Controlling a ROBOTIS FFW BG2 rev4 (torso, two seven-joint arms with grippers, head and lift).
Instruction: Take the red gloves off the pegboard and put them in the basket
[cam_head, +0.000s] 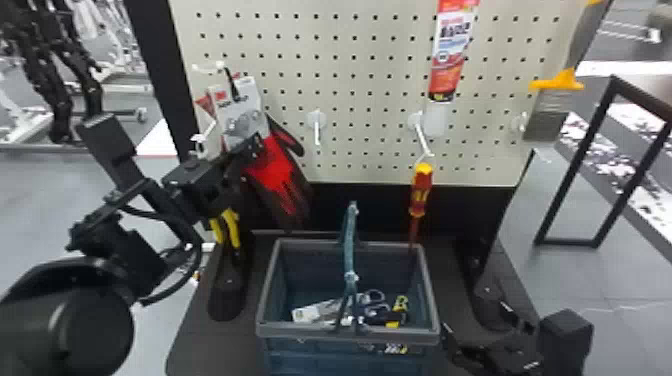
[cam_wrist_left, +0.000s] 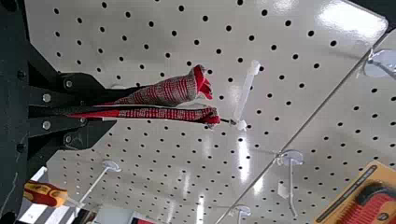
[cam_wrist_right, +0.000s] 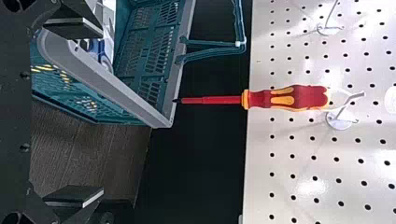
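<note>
In the head view the red gloves (cam_head: 274, 167) hang with their card at the pegboard's (cam_head: 350, 75) left part, and my left gripper (cam_head: 252, 146) is at them. The left wrist view has the left gripper (cam_wrist_left: 100, 111) shut on the red gloves (cam_wrist_left: 163, 92), with their cuffs pointing toward a white hook (cam_wrist_left: 245, 95); a small dark piece runs from one cuff to that hook. Below the board stands the basket (cam_head: 300, 329), holding several items. My right gripper (cam_head: 465, 345) is beside the basket's right side; in the right wrist view the right gripper (cam_wrist_right: 99, 112) is open and empty.
A red-yellow screwdriver (cam_head: 421, 192) hangs from a hook above the basket's right rear corner. Yellow-handled pliers (cam_head: 227, 227) are below the left gripper. The basket's handle (cam_head: 351, 240) stands upright. A scraper (cam_head: 550, 107) hangs at the board's right edge.
</note>
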